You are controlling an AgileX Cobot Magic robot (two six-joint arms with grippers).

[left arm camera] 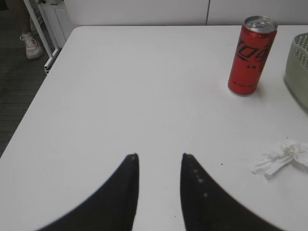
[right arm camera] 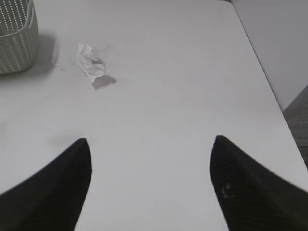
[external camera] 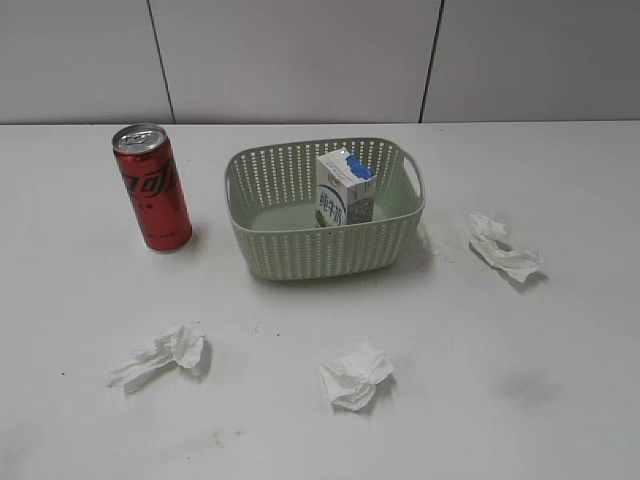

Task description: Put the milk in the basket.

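Crumpled tissue (external camera: 355, 377) lies before the basket (external camera: 300, 255) holding upright milk (external camera: 345, 190); left end effector (left arm camera: 160, 158) narrow, right end effector (right arm camera: 151, 140) wide

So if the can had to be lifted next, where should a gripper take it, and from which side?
Probably mid-body on the can, from the left. It stands upright and round, so the jaws can close across its width. The left gripper is only part open and on that side; the basket stands to the can's right, and the left is bare table.
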